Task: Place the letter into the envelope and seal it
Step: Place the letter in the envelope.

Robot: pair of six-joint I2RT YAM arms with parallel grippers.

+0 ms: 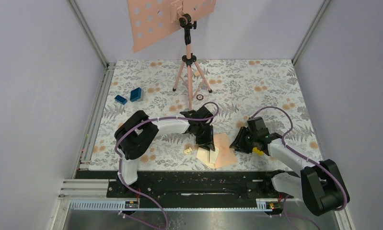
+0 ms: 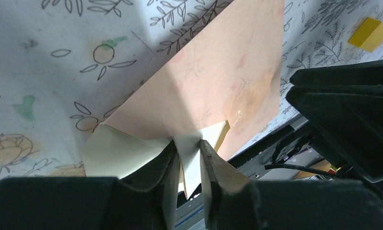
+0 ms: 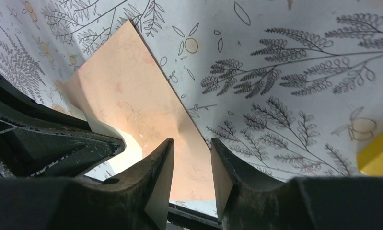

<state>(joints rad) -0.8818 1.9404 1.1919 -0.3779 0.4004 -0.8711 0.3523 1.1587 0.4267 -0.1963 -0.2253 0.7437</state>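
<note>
Top external view: the letter (image 1: 203, 154) and the envelope (image 1: 225, 149) lay together at the near centre of the table (image 1: 275, 96), between the two arms.
Letter: cream side up, overlapping the envelope's left edge, one fold lifted off the surface.
Envelope: peach, lying flat, just right of the letter and touching it.
Left gripper (image 2: 188, 143): jaws narrow, closing around the letter's raised cream fold.
Right gripper (image 3: 189, 146): jaws partway apart, gripping nothing; tips over the envelope's right edge, contact could not be told.
Yellow block (image 3: 378, 153): on the table, just right of the right gripper.
Cream scrap (image 1: 187, 150): just left of the letter.
Far side: pink perforated plate (image 1: 151, 19) on a tripod (image 1: 189, 72); small ring (image 1: 200, 97) near its feet; two blue blocks (image 1: 136, 94) far left.
Print: leaves and orange flowers on the table cover.
</note>
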